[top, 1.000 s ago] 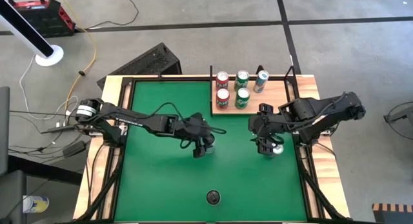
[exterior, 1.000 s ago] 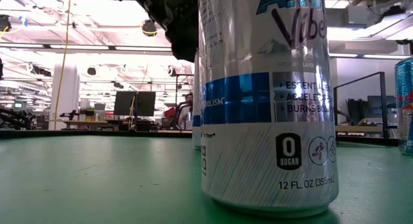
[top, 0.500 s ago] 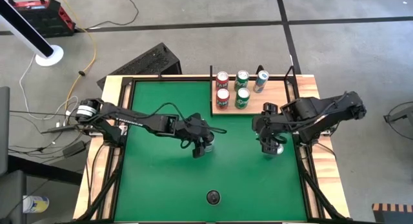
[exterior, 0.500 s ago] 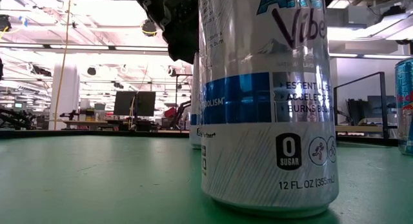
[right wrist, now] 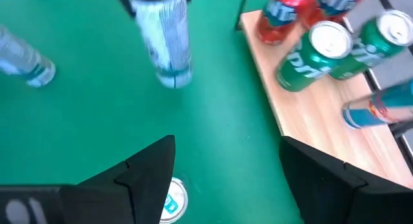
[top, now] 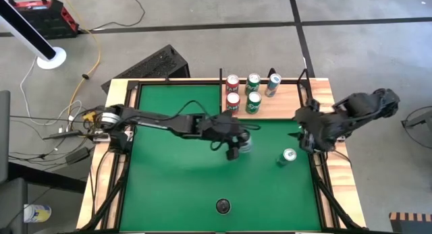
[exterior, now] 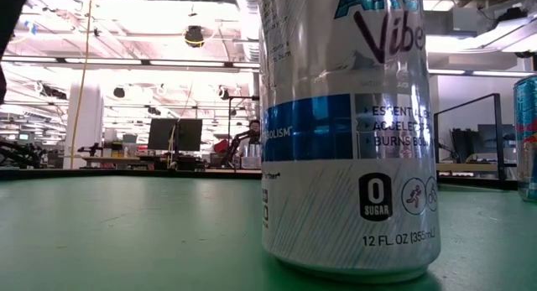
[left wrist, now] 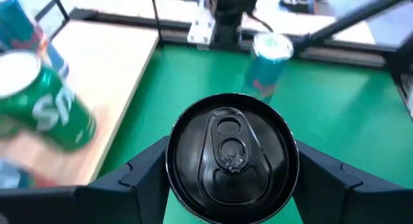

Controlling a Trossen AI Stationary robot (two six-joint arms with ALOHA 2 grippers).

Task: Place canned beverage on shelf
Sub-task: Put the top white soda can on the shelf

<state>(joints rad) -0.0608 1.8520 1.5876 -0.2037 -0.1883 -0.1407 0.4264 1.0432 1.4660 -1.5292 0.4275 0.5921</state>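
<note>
Left end effector (top: 237,148) is clamped on a white-and-blue can (left wrist: 232,150), fingers on either side of the can body just under the black lid. It sits on the near side of the shelf (top: 287,102), over green felt, a little short of the shelf's front edge. From the high view I can't tell whether the can is lifted clear of the bench (top: 169,187) or touching it.

Shelf already carries five cans: two red (top: 233,92), two green (top: 253,92) and one blue-silver (top: 273,84), all bunched towards the end nearest the left arm. The far end of the shelf is bare wood.

My read for this step:
- lift enough to clear the black front edge before moving in
- come in beside the green pair, not through it; the closest green can (left wrist: 48,111) is near the path
- keep the can upright, set it flat on bare wood, then release

Right end effector (top: 307,136) has its fingers spread and holds nothing, parked beside the shelf's front corner. Another can (top: 289,156) stands on the felt just in front of it, well apart from the shelf.
</note>
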